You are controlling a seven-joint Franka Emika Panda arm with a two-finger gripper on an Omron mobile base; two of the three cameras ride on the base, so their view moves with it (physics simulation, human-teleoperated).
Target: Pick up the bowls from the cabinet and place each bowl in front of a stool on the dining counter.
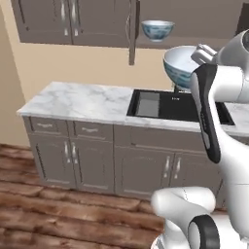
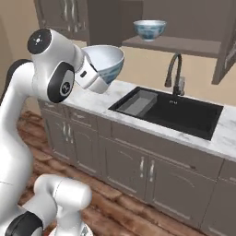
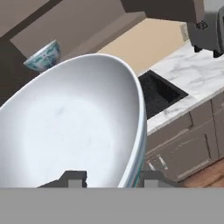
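One white bowl with blue patterns hangs in the air above the worktop, held by its rim, its pale inside wide in the hand view. My gripper is shut on that rim, one finger inside and one outside. The second bowl stands upright on the inner shelf of the open wall cabinet. The cabinet's door stands swung open. The stools and the dining counter are out of view.
Below the held bowl lies a marble worktop with a black sink and a dark tap. Grey base cabinets stand under it. A toaster-like appliance sits on the worktop. Wooden floor.
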